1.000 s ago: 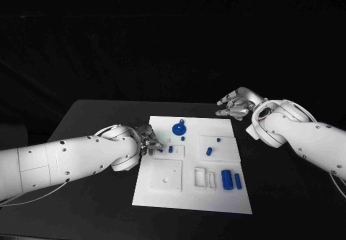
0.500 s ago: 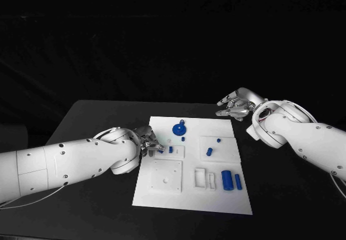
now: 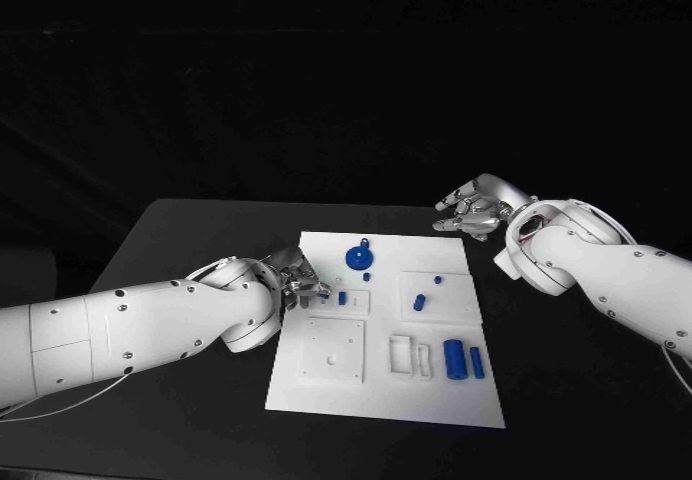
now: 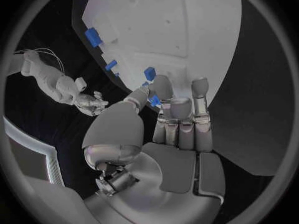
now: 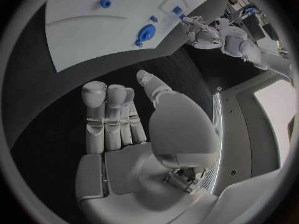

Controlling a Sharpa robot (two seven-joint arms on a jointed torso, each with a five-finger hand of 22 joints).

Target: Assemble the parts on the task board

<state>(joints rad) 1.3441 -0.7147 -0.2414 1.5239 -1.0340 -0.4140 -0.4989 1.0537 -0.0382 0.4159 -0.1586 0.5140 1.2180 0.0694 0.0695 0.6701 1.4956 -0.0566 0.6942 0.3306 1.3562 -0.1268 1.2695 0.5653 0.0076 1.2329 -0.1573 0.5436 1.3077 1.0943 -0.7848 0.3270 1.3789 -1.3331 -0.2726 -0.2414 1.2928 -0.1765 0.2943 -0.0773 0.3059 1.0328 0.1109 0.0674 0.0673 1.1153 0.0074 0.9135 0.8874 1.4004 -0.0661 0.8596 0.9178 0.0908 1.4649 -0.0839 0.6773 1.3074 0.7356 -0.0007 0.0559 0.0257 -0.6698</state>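
The white task board lies flat in the middle of the black table, with the robot's left hand at the board's left edge, its fingertips closing around a small blue peg beside a shallow recess; whether the peg is actually pinched cannot be told. Toward the board's far edge sits a round blue gear with a small blue piece just beside it. Nearer the board's right edge are a blue pin and a blue stud, and close to its near right corner two blue cylinders lie side by side. The right hand hovers off the board's far right corner, fingers loosely curled and holding nothing.
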